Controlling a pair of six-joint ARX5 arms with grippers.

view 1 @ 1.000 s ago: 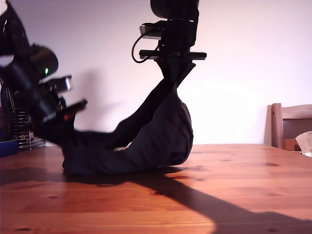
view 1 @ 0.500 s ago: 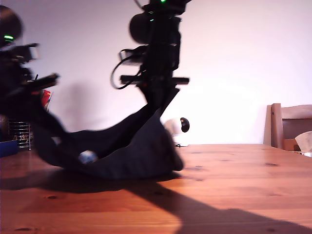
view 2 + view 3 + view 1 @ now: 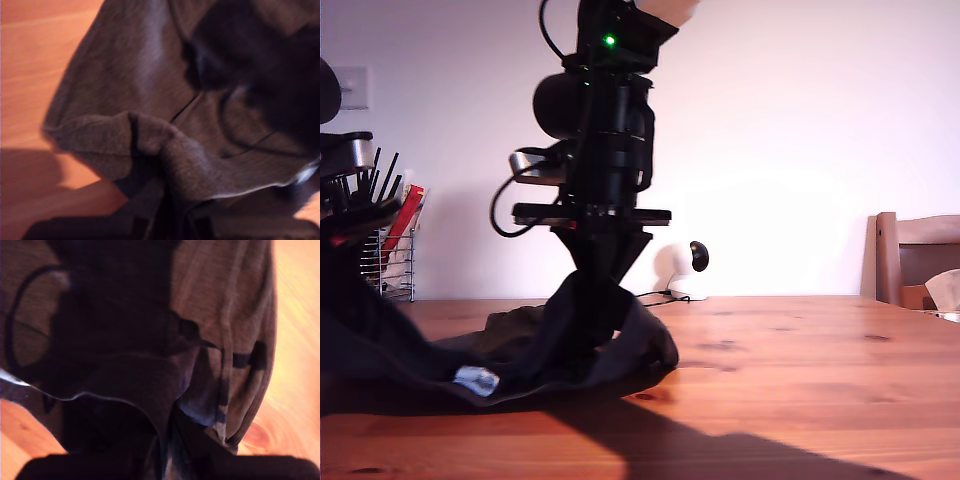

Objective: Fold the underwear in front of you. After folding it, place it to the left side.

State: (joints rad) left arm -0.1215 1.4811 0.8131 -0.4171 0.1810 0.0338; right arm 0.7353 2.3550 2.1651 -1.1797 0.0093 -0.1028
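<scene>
Underwear [image 3: 570, 340] has sunk onto table [image 3: 800, 380]

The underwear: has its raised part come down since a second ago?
Yes. The underwear peaked high against the wall a second ago; now it slumps low on the table, its peak well below the chair top.

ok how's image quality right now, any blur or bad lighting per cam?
Exterior view: sharp, but backlit; arm and underwear read as near-silhouettes, long shadow on the table. First wrist view: soft and smeared, fabric fills the picture. Second wrist view: half in deep shadow, wood blown out orange.
</scene>
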